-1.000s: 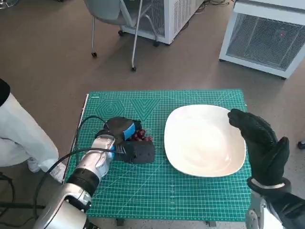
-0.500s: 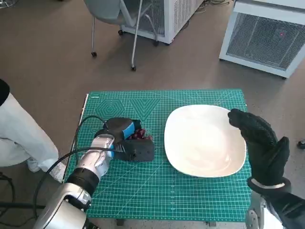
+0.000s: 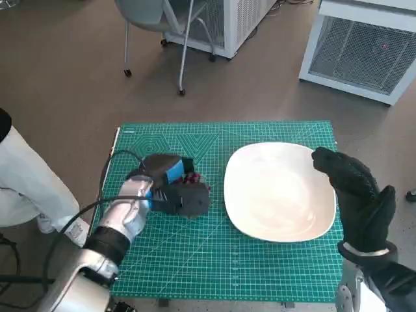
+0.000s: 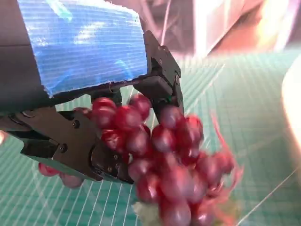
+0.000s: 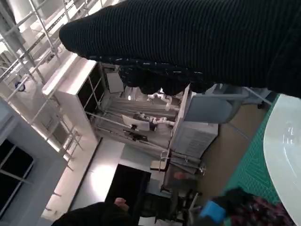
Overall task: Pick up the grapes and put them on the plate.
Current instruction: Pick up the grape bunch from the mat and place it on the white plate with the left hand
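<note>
A bunch of dark red grapes (image 3: 190,178) shows at the left hand (image 3: 174,188), over the left part of the green cutting mat (image 3: 227,266). In the left wrist view the black fingers (image 4: 70,141) grip the top of the grapes (image 4: 164,155), and the bunch hangs blurred below the hand. The white plate (image 3: 279,195) lies on the mat to the right of the grapes, with nothing on it. My gloved right hand (image 3: 356,198) hovers over the plate's right edge, fingers apart and holding nothing. The right wrist view shows the plate's rim (image 5: 282,141) and, far off, the grapes (image 5: 256,209).
A person's white-trousered leg (image 3: 26,182) stands by the table's left side. A black cable (image 3: 107,175) loops off my left forearm. Beyond the table are a wheeled chair (image 3: 162,19) and white cabinets (image 3: 364,45).
The left hand has risen a little, taking the grapes with it. The right hand and the plate have stayed put.
</note>
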`<state>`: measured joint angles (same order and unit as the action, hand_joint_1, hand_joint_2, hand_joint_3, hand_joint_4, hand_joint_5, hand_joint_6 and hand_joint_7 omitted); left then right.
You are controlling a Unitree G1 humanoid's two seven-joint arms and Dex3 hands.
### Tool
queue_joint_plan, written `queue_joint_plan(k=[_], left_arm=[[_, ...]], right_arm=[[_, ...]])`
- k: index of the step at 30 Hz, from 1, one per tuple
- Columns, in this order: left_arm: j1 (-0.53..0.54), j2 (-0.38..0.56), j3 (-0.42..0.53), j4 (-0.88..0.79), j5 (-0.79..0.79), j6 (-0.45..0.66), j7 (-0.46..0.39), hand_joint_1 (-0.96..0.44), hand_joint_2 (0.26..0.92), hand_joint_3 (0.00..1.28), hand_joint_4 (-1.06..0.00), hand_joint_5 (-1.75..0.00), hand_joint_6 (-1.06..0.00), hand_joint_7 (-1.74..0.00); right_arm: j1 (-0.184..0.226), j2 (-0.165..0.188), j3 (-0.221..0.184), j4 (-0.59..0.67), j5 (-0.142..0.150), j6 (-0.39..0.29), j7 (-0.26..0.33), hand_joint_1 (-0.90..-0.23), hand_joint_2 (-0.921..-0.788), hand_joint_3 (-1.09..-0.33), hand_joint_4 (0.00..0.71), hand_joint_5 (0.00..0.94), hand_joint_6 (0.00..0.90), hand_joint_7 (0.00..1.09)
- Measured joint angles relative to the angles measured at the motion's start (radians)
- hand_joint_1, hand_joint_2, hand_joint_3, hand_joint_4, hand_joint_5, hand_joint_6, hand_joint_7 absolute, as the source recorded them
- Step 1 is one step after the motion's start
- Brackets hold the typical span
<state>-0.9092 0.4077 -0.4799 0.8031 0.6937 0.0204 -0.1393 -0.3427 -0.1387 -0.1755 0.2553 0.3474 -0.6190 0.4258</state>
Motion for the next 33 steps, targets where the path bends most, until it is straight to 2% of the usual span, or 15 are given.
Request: queue_joint_plan(k=[8,16,23,33], left_arm=[[0.065,0.055,0.061,-0.302,0.003,0.070,-0.046,0.00,0.916,0.08,-0.66,-1.29,-0.67,-1.03],[0.123,0.089,0.119,-0.547,0.016,0.109,-0.052,0.00,0.917,0.06,-0.66,-1.34,-0.72,-0.92],[0.143,0.096,0.149,-0.632,0.025,0.112,-0.050,0.00,0.906,0.04,-0.72,-1.26,-0.74,-0.92],[0.150,0.093,0.157,-0.652,0.040,0.106,-0.050,0.00,0.898,0.04,-0.74,-1.22,-0.75,-0.92]], right_arm=[[-0.012,0.000,0.000,0.010,0.000,-0.001,0.000,-0.492,-0.921,-0.565,0.448,0.001,0.102,0.67],[-0.016,0.000,-0.002,0.023,0.001,-0.001,0.000,-0.493,-0.921,-0.560,0.449,0.002,0.107,0.67],[-0.016,0.000,-0.002,0.023,0.001,-0.002,0.000,-0.492,-0.921,-0.559,0.449,0.002,0.109,0.67],[-0.016,0.001,-0.003,0.023,0.001,-0.004,0.000,-0.492,-0.921,-0.558,0.449,0.002,0.111,0.67]])
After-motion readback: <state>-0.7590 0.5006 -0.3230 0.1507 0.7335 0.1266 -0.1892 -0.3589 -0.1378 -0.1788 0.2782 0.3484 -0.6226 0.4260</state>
